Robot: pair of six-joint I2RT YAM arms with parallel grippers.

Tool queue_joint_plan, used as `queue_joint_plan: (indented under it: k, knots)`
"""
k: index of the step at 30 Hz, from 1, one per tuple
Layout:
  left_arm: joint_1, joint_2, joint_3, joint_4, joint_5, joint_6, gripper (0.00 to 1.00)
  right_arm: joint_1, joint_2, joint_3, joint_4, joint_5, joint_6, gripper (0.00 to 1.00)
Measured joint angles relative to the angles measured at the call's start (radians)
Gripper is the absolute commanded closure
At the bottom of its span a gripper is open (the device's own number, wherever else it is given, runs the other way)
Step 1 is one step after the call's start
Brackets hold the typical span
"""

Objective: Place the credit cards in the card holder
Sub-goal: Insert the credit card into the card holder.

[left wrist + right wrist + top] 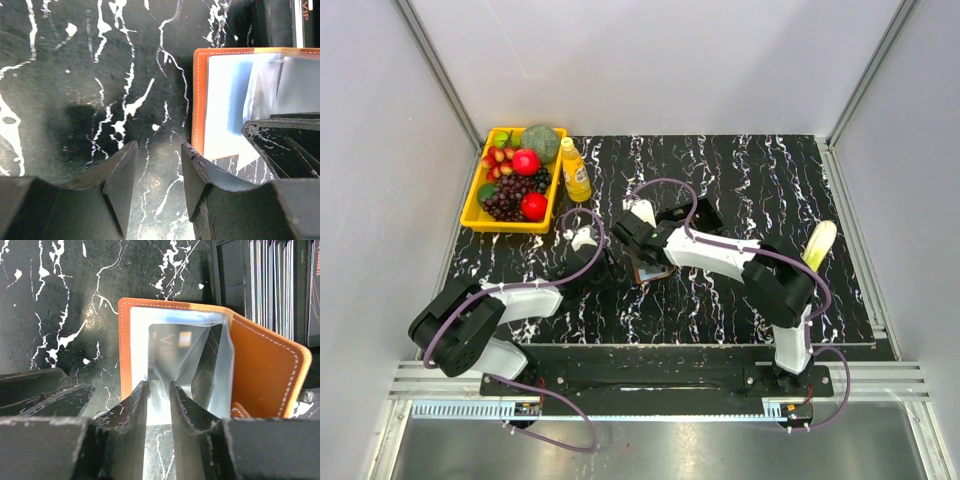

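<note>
The card holder (655,272) lies open on the black marble table, brown-orange leather with clear plastic sleeves. In the right wrist view the card holder (260,365) shows a dark card (210,360) in a sleeve. My right gripper (157,387) stands over its near edge, jaws a narrow gap apart, with the clear sleeve (150,345) at the fingertips. From above, the right gripper (638,250) is over the holder. My left gripper (157,165) is open and empty, just left of the holder's stitched edge (197,100). Several cards (272,285) stand in a black box (695,215) behind.
A yellow tray (485,215) of toy fruit stands at the back left, with a yellow bottle (575,170) beside it. A pale yellow banana-like object (819,245) lies at the right. The two grippers are close together.
</note>
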State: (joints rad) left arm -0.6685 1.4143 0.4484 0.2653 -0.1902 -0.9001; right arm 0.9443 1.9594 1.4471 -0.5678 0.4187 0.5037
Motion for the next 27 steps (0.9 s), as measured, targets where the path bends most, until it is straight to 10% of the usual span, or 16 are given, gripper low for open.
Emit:
queue_joint_plan:
  k: [27]
  knots:
    - [0.001,0.103,0.124,0.088,0.15,0.037,0.53,-0.203,-0.29,-0.375,0.367,-0.404,0.155,0.71]
